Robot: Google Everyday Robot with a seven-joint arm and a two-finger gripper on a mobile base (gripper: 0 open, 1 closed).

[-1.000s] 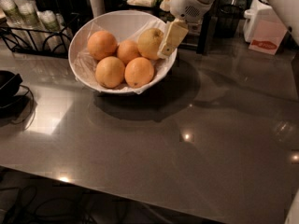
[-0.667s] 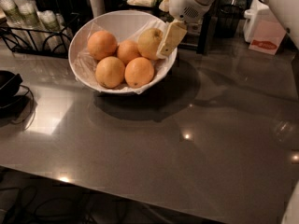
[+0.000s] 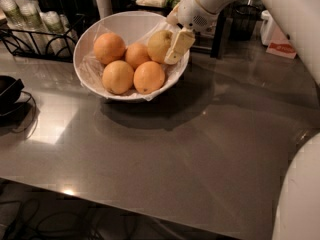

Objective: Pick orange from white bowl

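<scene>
Gripper (image 3: 177, 44): at white bowl (image 3: 131, 23) right rim, against orange (image 3: 158, 45). Moved slightly since a second ago; closure cannot be told. Lift judged pending.

my gripper (image 3: 176, 45) hung at the right inner edge of the white bowl (image 3: 125, 16), pressed against the right side of the orange (image 3: 158, 44), with my white arm (image 3: 210, 1) reaching down from the upper right. the orange was pale and yellowish and sat at the back right of the bowl on a crinkled thin liner (image 3: 92, 70). four deeper-orange fruits (image 3: 118, 76) lay beside it, touching one another, two at the back and two at the front. the bowl stood on the grey worktop (image 3: 175, 154) and cast a dark shadow. a black wire rack (image 3: 35, 39) stood behind it on the left.
</scene>
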